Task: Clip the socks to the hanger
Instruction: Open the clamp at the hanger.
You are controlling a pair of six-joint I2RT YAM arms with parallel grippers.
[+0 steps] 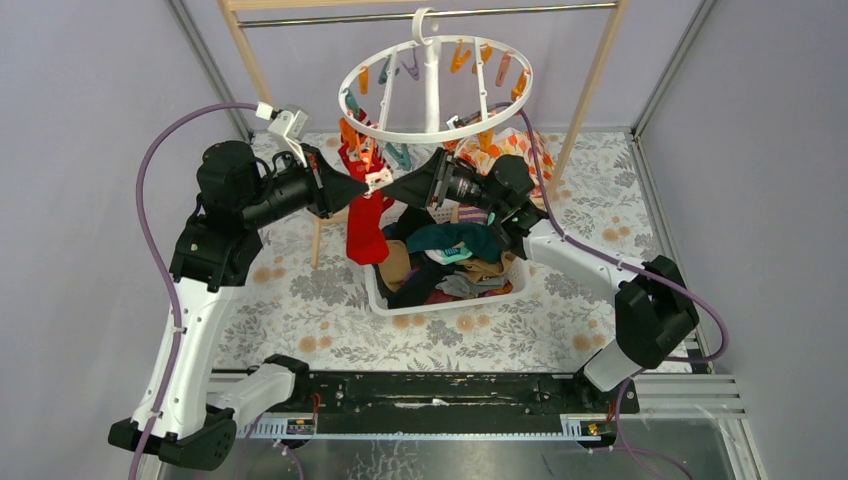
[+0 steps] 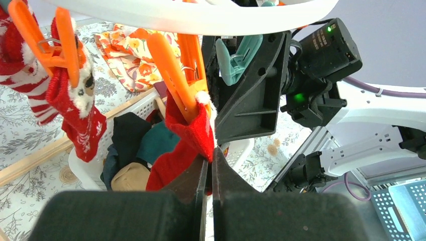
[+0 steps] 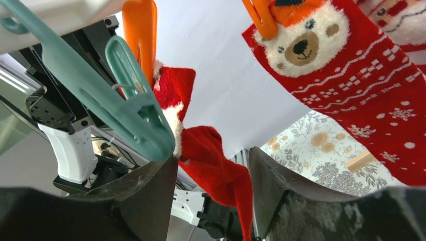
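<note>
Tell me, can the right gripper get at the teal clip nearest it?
Probably yes: the right gripper is open just below the teal clip, though the red sock hangs between its jaws.

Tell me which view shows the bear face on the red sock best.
The right wrist view: the bear face is frontal, eyes and nose clear. The left wrist view shows only its side, by an orange clip. The top view is too small to tell.

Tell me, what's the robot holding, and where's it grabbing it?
The left gripper pinches the red sock with the white fluffy patch near its cuff, just under the orange clip. The right gripper is open, holding nothing.
</note>
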